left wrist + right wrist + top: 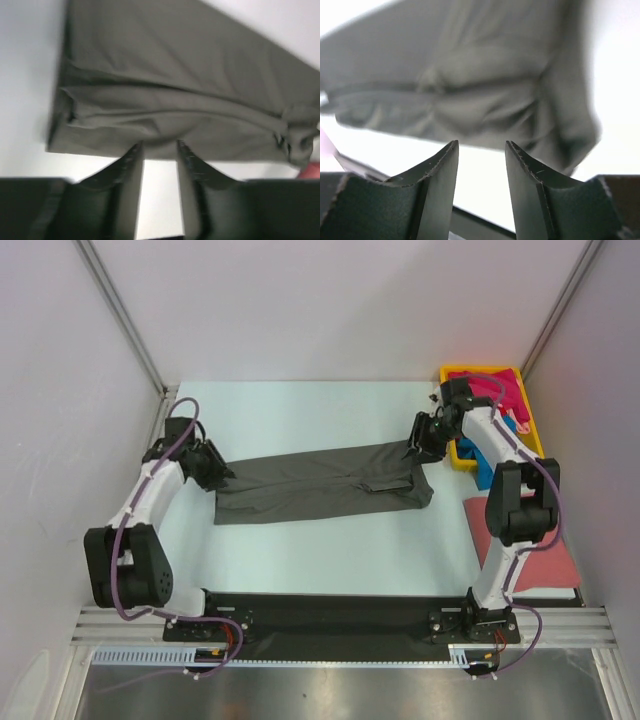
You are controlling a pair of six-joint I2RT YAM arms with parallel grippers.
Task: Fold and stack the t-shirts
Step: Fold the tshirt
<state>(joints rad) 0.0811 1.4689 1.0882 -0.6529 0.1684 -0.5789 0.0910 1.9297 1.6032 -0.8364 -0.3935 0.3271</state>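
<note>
Two wrist views, both blurred, each show jaws parted with only bare table (320,420) between them. The left gripper (159,147) and right gripper (481,145) grasp nothing, their tips at opposite ends of the dark grey t-shirt (320,485), a long folded strip lying across the table's middle; contact with the cloth cannot be judged. From overhead, the right arm (520,500) crosses the yellow tray (455,368), hiding part of the magenta shirt (495,388) and blue shirt (519,426) inside it, and covers the left part of the salmon-pink shirt (545,565) lying flat at the table's right edge.
</note>
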